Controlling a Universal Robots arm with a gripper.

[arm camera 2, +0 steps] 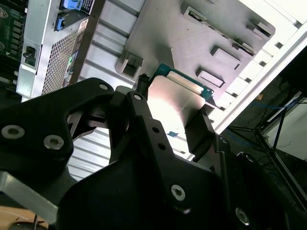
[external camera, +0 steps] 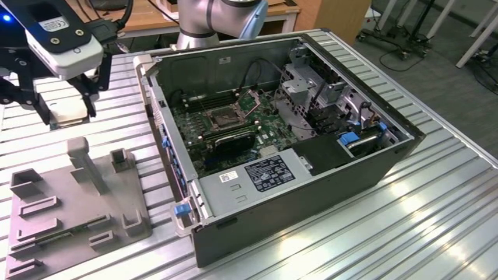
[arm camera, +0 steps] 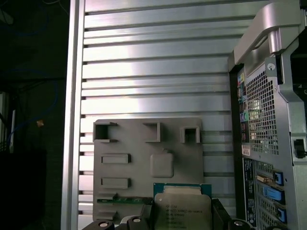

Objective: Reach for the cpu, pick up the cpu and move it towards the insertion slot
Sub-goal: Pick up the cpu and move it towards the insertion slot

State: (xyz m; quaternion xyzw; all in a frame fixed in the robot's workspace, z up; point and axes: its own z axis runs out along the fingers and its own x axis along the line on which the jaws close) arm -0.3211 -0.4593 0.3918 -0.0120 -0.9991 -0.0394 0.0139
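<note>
Tool [arm camera 2: 172, 101] clenched on cpu [arm camera 2: 181, 93] by opposite edges, aloft, clear of grey tray [arm camera 2: 192, 33].

Bare ribbed metal for the table [external camera: 435, 192], brushed, with bright glare along the ridges. Matt grey plastic for the tray [external camera: 78, 192], faintly grainy, without shine. On the chip [arm camera: 182, 213], a pale satin metal face and a thin green board edge. Smooth matt black on the gripper [arm camera 2: 175, 98], dotted with bright metal screw heads; glossy white plastic on the box [external camera: 66, 55] above it. Dark painted sheet metal for the computer case [external camera: 311, 198], faintly sheened; dull grey unpainted metal on the power supply [external camera: 233, 195]. Green lacquered circuit board [external camera: 195, 131] inside, with a silvery metal frame round the socket [external camera: 220, 118]. Perforated metal for the grille [arm camera: 261, 115]. Varnished wood on the desk [external camera: 148, 20].
</note>
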